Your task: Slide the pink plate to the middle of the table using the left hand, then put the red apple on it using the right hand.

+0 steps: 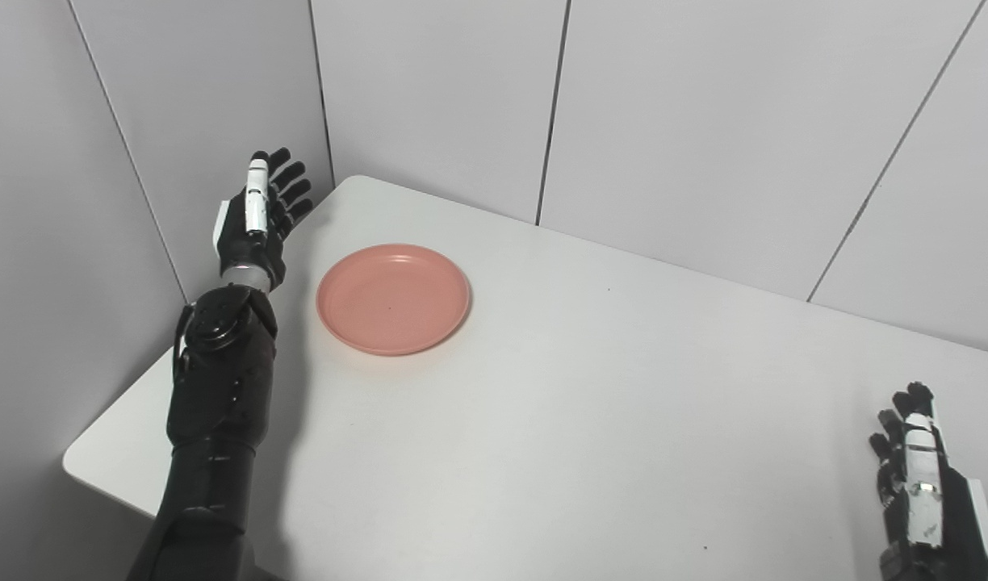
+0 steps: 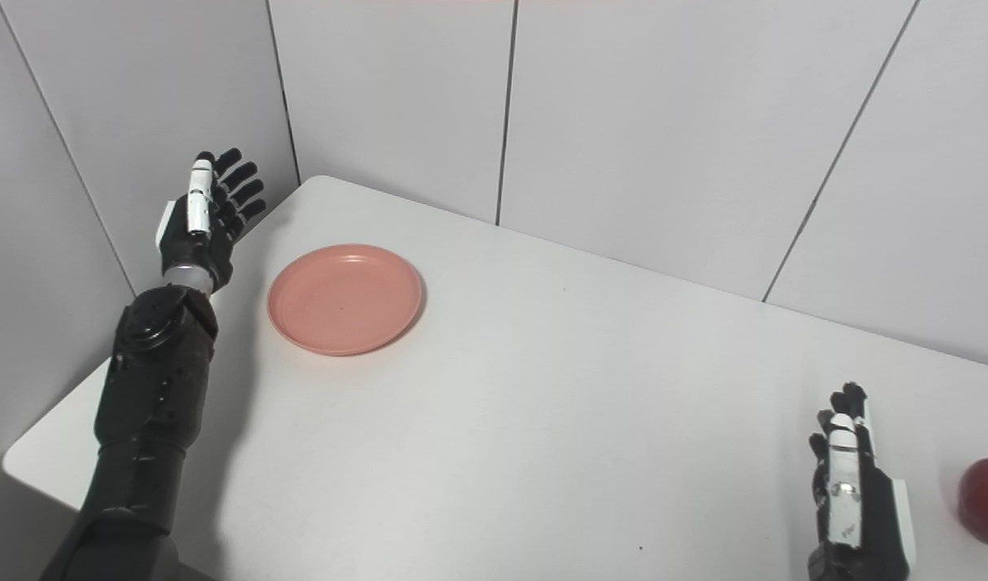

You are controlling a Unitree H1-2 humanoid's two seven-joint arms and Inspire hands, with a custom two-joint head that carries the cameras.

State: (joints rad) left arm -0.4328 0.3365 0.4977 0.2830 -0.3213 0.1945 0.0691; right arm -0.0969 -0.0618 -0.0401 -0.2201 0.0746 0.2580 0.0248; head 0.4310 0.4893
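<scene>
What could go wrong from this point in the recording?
The left hand is open beside the pink plate, near the table's left edge; a glancing push could spin the plate rather than slide it. The red apple sits at the far right, partly out of frame, and could roll if the right hand nudges it.

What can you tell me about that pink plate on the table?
The pink plate is round and shallow, salmon-pink with a low raised rim, matte like plastic. It is empty and lies flat, right side up, on the white table near its far left corner. Nothing touches it: the left hand, open, hovers just to its left, apart from the rim.
</scene>
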